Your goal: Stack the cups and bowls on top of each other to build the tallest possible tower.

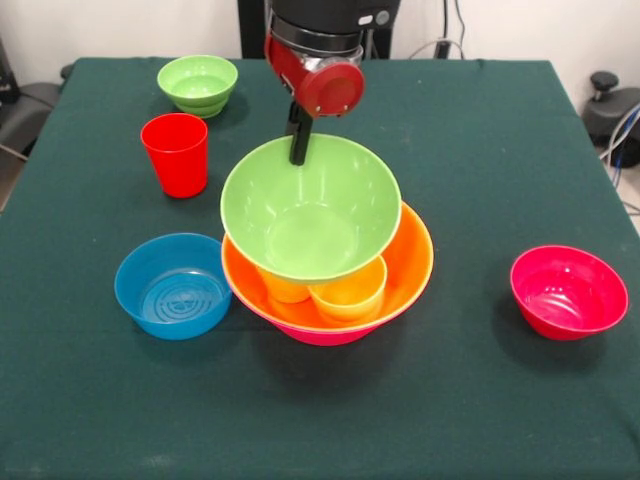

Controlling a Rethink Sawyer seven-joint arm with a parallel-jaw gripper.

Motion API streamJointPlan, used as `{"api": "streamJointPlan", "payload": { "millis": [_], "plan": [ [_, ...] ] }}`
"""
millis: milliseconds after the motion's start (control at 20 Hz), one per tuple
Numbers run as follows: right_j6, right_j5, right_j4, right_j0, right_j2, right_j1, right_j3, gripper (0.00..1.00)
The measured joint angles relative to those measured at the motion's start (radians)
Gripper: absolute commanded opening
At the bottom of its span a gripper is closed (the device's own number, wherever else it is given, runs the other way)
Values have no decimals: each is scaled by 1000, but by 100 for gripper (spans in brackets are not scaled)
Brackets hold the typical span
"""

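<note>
one green bowl tilted on tower, end effector possibly gripping rim

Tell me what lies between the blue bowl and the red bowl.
In the front view, the tower stands between the blue bowl and the red bowl.

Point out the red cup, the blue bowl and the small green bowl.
red cup (pixel 176 160), front view, on its outer side wall.
blue bowl (pixel 172 292), front view, on its ridged inner floor.
small green bowl (pixel 197 82), front view, on its inner surface.
</note>
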Motion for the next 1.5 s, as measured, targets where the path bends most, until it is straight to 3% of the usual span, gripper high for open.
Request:
{"api": "streamJointPlan", "payload": {
  "millis": [650, 1100, 1500],
  "plan": [
    [6, 0, 128, 123, -103, 32, 0, 0],
    [6, 0, 194, 134, -137, 50, 0, 0],
    [6, 0, 203, 133, -140, 51, 0, 0]
  ]
}}
